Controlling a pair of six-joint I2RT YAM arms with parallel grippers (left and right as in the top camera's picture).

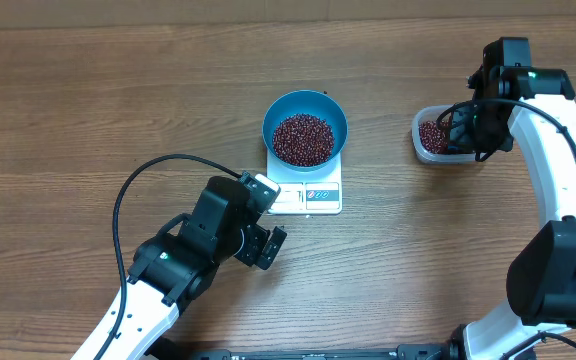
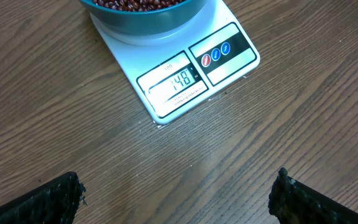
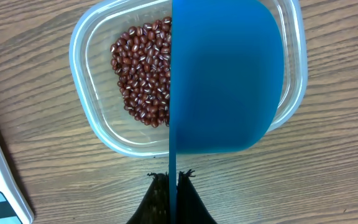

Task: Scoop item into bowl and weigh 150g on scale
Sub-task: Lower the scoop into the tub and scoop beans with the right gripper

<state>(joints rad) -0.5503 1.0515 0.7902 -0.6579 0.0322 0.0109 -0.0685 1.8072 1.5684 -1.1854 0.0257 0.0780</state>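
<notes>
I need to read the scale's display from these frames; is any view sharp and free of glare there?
Left wrist: the scale is sharp, evenly lit, no glare, its display legible at 148, though tilted. Overhead: display too small to read. Right wrist: the blue scoop blocks much of the frame; only a scale corner shows.

bowl (image 1: 306, 101) with beans (image 1: 303, 139) sits on scale (image 1: 308, 195); tub (image 1: 418, 135) with beans lies right of it, scoop (image 3: 222, 81) above tub.

I record a brown wood-grain counter (image 1: 88, 100), matt. White square scale (image 2: 179, 68): smooth plastic, glossy label strip. Round bright blue bowl (image 1: 336, 122) and small blue scoop (image 3: 222, 74): smooth plastic, slight sheen. Clear rounded tub (image 3: 92, 106): translucent plastic. Small red-brown beans (image 3: 143, 74): lightly glossy.
</notes>
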